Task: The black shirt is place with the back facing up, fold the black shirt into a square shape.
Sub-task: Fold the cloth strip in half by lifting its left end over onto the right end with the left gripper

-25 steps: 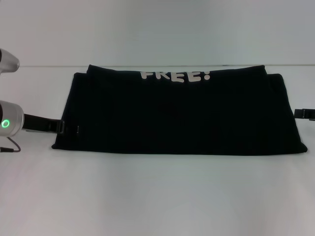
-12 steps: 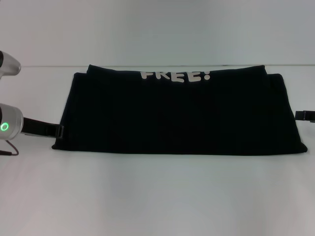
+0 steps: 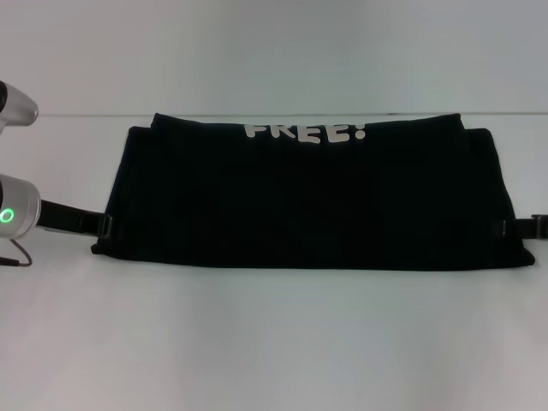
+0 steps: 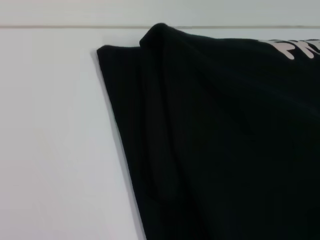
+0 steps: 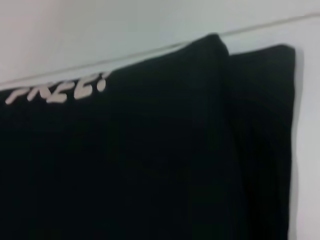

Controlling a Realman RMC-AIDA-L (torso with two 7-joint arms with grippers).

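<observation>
Both arms were largely cut off by the head view's side edges; the left gripper (image 3: pixel 106 225) reached in low from the left and met the left short edge of the black shirt (image 3: pixel 308 201) near its front corner; whether its fingers stood apart or together could not be told, black against black cloth; the right gripper (image 3: pixel 512 227) showed only as a thin dark bar at the shirt's right short edge, its arm out of sight, and its fingers' state could not be told either; neither wrist view showed its own fingers.

The shirt lay flat on the white table (image 3: pixel 274 342) as a wide folded band; long axis ran left to right, parallel to the table's front edge; it sat toward the far edge, its rear fold nearly at the line where table met wall; a narrower layer stood out behind the wider front layer, making small steps at both far corners; the left wrist view showed a soft raised fold running along the left end.

White block lettering (image 3: pixel 306 133) read "FREE!" at the middle of the far edge; only its lower part showed, the tops turned under the fold; no other writing could be made out.
</observation>
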